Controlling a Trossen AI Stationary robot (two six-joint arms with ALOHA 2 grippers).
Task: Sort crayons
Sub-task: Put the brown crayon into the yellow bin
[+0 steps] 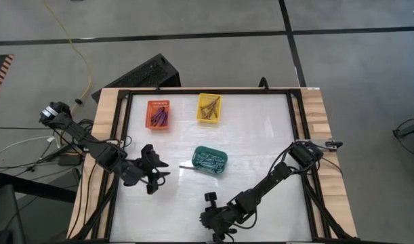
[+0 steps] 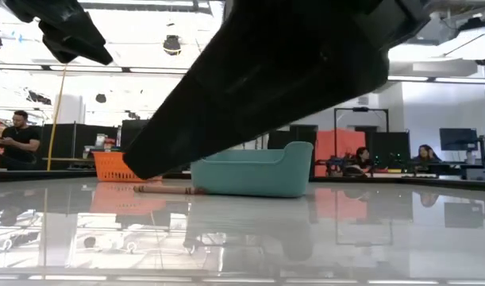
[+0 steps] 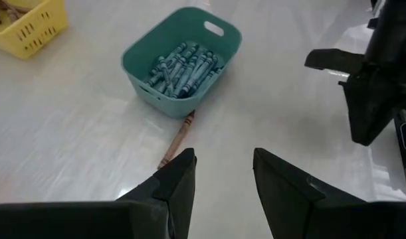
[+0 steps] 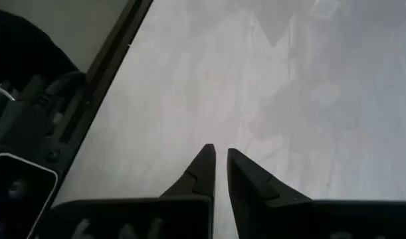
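One brown-red crayon (image 3: 177,139) lies flat on the white table, one end against the teal basket (image 3: 139,70), which is full of teal-grey crayons (image 3: 183,66). The low view shows that crayon (image 2: 171,189) to the left of the basket (image 2: 254,171). Purple crayons fill the orange basket (image 1: 159,114), and brownish ones lie in the yellow basket (image 1: 209,108). My left gripper (image 3: 222,159) hovers open, short of the loose crayon and pointing toward it. My right gripper (image 4: 219,151) is near the table's near edge (image 1: 220,232), its fingers together but for a thin slit, with nothing visible between them.
A dark frame (image 1: 125,135) borders the white table top, and wooden strips (image 1: 322,115) run outside it. The right arm (image 2: 290,71) fills much of the low view. Bare table lies between the teal basket and the near edge. People sit in the room behind (image 2: 20,135).
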